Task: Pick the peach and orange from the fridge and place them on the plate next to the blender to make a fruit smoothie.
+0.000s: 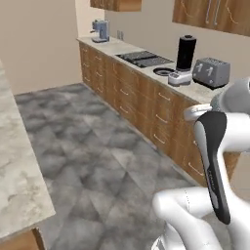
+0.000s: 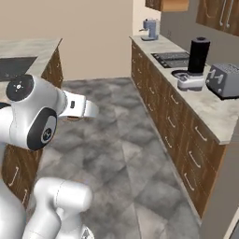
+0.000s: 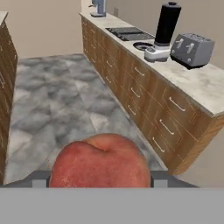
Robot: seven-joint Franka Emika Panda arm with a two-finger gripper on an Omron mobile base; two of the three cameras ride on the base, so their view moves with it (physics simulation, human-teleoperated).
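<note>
Pinkish-red with a tan flush, the peach [image 3: 101, 162] sits large at the bottom of the hand view, held between the two dark finger tips [image 3: 39, 178] of the gripper [image 3: 100, 180]; the jaws stand closed against its sides, one on each flank. A shallow dimple shows on its upper surface.

Beyond it runs a long wooden run of drawers under a pale stone counter [image 3: 197, 87]. On that counter the blender [image 3: 164, 30] stands upright, a tall black jar on a squat silver-white base. Just behind and beside its base lies the plate [image 3: 142, 45], dark-rimmed and flat, between the blender and the black stove top [image 3: 127, 33]. A silver toaster [image 3: 191, 49] sits just beside the blender on the nearer side. At the far end of the counter stands a small blue-grey coffee machine [image 3: 99, 8].

From the left base view the same row appears: blender [image 1: 184, 58], plate [image 1: 162, 72], toaster [image 1: 211, 72], stove top [image 1: 144, 58] and coffee machine [image 1: 100, 31], with the white arm [image 1: 215, 161] rising at the lower right. A pale stone island top [image 1: 19, 166] fills the left edge. In the right base view the blender [image 2: 196, 63], the plate [image 2: 179, 73] and the toaster [image 2: 225, 80] line the counter at the right, well apart from the arm [image 2: 32, 116] at the left. The floor [image 2: 126, 140] between is grey mottled tile
</note>
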